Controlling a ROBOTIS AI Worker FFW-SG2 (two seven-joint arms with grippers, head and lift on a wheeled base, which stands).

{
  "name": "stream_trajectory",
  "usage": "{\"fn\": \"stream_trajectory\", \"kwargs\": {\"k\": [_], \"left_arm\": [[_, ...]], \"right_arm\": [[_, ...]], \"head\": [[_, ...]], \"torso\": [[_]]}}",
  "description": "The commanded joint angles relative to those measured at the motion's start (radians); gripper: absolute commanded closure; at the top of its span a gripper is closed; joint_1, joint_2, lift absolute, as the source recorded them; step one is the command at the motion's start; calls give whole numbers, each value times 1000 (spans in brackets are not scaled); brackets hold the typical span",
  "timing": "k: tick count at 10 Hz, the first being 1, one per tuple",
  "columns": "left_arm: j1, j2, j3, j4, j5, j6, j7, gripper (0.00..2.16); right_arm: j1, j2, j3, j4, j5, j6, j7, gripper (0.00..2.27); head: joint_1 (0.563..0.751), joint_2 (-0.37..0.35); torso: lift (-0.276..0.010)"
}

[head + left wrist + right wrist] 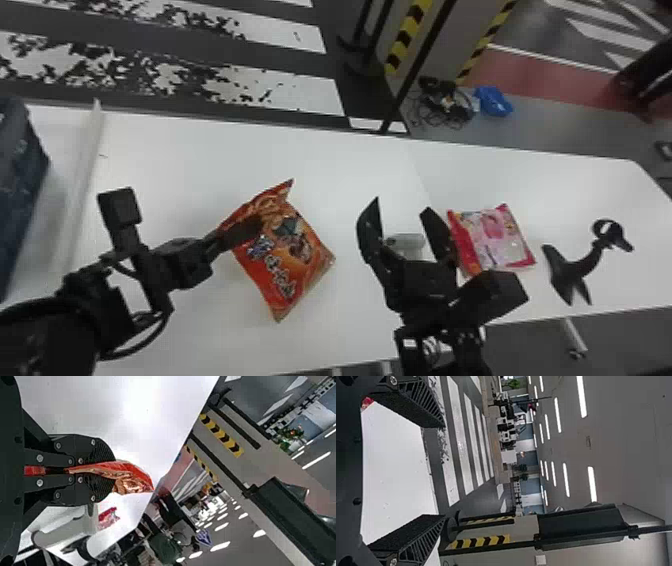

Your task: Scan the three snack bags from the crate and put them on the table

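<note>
Over white table [200, 150], left claw [259, 224] pinching orange snack bag [295, 245]; right claw [402, 204] spread wide.

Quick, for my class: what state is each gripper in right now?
Left gripper: closed, holding the orange snack bag.
Right gripper: open, nothing between its fingers.

I'm in a big indoor hall that looks like a workshop or robotics lab, with rows of strip lights [581, 396] across the ceiling. Beyond my white counter [350, 160], broad white stripes [300, 95] run over the dark floor, part of it painted red. I can see yellow-and-black hazard tape [409, 36] on the grey panels and a tangle of cables [432, 117] lying on the ground.
</note>
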Motion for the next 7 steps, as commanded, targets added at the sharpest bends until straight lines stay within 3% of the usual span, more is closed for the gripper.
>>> {"fn": "stream_trajectory", "kwargs": {"k": [1,3,4,5,6,7], "left_arm": [[-17,-3,-58,-2,-52,1,31,1571],[-28,-3,-98,3,-88,-2,71,1484],[-28,-3,-99,1,-93,-2,78,572],[-28,-3,-99,-3,-107,1,85,-2],[-28,-3,-116,-7,-150,-2,122,-2],[-28,-3,-142,-13,-240,-54,165,29]], "right_arm": [[3,-6,-3,0,-6,-6,0,70],[0,-7,-3,-2,-6,-12,0,70],[-2,-7,-3,-2,-6,-12,0,70],[-5,-9,-3,-3,-6,-12,0,70],[-5,-9,-3,-5,-6,-12,0,70],[-5,-10,-3,-8,-6,-12,0,70]], "head": [[695,-350],[695,-350],[695,-350],[695,-350],[695,-350],[695,-350]], "torso": [[-94],[-94],[-94],[-94],[-94],[-94]]}}
